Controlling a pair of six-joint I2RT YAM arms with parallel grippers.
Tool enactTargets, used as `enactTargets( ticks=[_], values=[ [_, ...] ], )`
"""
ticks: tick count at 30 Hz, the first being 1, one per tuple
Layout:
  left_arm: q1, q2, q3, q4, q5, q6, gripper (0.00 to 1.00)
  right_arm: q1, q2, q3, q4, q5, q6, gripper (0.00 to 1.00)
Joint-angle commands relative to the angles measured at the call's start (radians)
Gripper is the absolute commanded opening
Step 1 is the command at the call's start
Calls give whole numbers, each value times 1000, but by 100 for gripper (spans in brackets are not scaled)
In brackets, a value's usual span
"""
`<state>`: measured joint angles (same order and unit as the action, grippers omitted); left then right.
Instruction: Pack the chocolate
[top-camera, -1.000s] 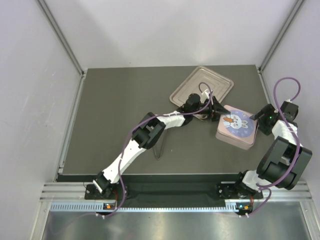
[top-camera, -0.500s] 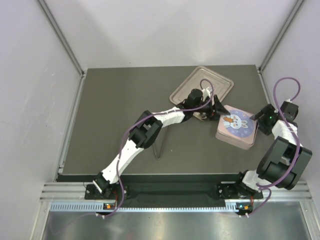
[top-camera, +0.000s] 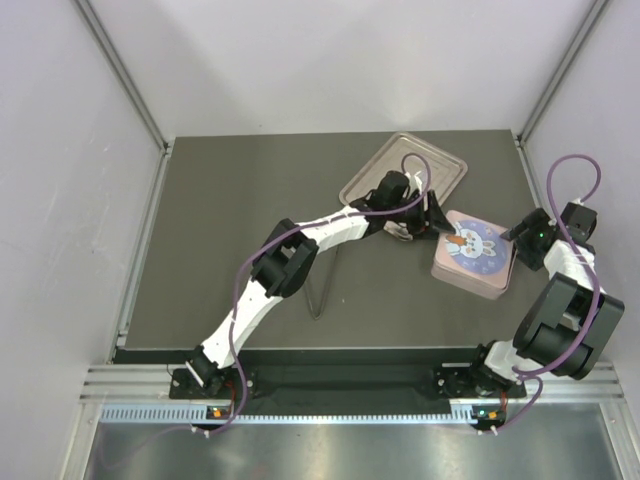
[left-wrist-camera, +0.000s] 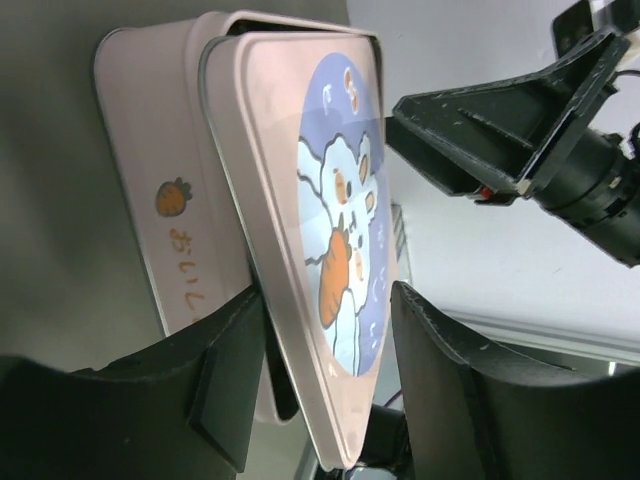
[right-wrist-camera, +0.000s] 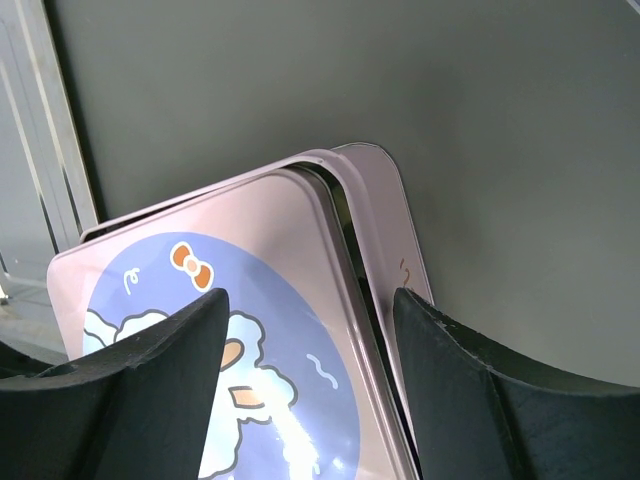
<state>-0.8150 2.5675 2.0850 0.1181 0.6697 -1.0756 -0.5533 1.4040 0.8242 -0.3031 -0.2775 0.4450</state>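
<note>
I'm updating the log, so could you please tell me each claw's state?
Left claw: astride the lid, grip cannot be told.
Right claw: open over the lid.

The left arm (top-camera: 330, 228) has turned its hand at the pink box lid (top-camera: 474, 250). Its wrist has shifted up over the near corner of the silver tray (top-camera: 445, 165), and its elbow has drawn slightly left. The left gripper (top-camera: 438, 222), already at the lid, now has a finger on either side of the lid's left edge.
</note>
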Motion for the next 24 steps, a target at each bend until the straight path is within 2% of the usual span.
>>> enactTargets(
  ticks=[1,9,15,17,24],
  values=[
    [13,-40,7,-188,-67,123,57,-14,-13,12,24,8,-14,67],
    [11,-46,35,-299,-113,206,52,-13,-20,13,22,11,-14,66],
    [11,-41,12,-218,-75,184,48,-13,-25,9,22,11,-15,66],
    [10,-36,3,-172,-59,164,42,-13,-28,6,24,12,-15,66],
    [-1,-6,43,-127,-38,114,32,-13,-46,9,27,18,-12,66]
  ],
)
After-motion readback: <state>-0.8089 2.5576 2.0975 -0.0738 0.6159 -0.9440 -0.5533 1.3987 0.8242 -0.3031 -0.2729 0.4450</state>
